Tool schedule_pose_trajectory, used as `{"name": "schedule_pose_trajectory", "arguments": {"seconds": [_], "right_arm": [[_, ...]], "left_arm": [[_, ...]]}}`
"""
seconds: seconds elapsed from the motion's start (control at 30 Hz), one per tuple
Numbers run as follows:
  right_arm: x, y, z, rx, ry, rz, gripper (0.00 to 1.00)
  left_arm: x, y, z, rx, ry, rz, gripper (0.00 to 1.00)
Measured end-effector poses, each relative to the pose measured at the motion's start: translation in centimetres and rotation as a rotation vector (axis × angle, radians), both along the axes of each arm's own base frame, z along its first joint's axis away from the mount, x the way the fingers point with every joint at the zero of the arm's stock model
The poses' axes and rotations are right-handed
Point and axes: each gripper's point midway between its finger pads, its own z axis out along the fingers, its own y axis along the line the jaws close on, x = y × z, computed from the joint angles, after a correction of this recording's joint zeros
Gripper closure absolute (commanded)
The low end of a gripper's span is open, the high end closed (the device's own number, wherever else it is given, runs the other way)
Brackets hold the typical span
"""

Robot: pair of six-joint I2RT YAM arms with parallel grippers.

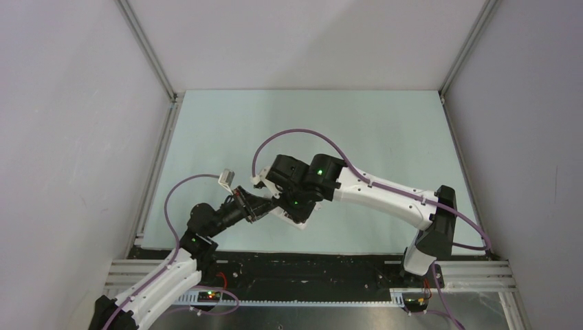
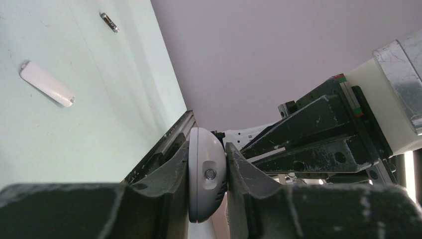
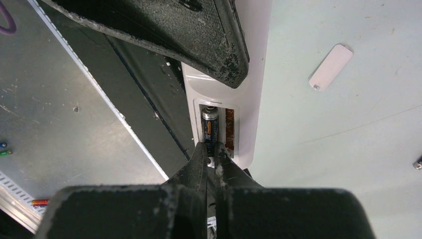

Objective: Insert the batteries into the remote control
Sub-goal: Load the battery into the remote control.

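Left jaws were clamped edgewise on the remote control (image 2: 206, 174), toward the near side of the table (image 3: 348, 149). Right jaws were shut, tips touching the lower end of 1 battery (image 3: 210, 128) seated in the open compartment. The 2nd battery (image 2: 109, 22) and a white cover (image 3: 331, 67) lay apart on the table.

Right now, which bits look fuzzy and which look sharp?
Left wrist: the black block nearest the lens is blurry, the white cover sharper. Right wrist: the battery is crisp, the near black block blurry too. Top external: evenly lit, no harsh glare.
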Motion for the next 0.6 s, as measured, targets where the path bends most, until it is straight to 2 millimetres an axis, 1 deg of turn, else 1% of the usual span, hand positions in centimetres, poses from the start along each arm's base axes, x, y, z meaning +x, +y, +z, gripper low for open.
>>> {"name": "schedule_pose_trajectory", "arguments": {"seconds": [0.6], "right_arm": [[0.2,0.44,0.12,0.018,-0.004,-0.024,1.0]], "left_arm": [[0.02,0.01,0.01,0.0,0.0,0.001,1.0]]}}
